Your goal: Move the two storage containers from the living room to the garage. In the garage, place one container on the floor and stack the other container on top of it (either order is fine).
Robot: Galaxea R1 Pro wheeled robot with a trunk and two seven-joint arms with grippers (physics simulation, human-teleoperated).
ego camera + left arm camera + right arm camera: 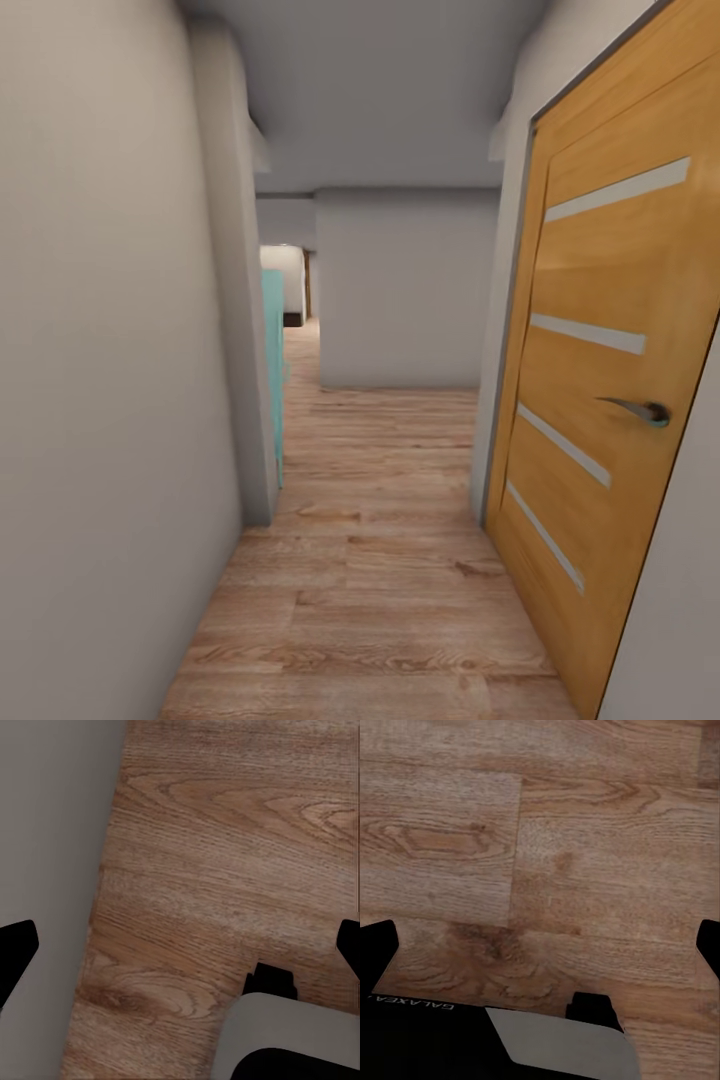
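The two storage containers are out of view, and so is the garage. I am in a narrow corridor with a light wood-plank floor (370,560). My left gripper (180,945) is open above the planks beside a grey wall (45,832), its black fingertips (15,952) spread wide with nothing between them. My right gripper (542,945) is open too, over bare planks, and it holds nothing.
A grey wall (110,400) runs close on the left. On the right stands a wooden door (600,380) with pale stripes and a metal handle (640,408). A turquoise panel (272,370) juts out at mid-left. A grey end wall (405,290) closes the corridor, with a passage (295,290) left of it.
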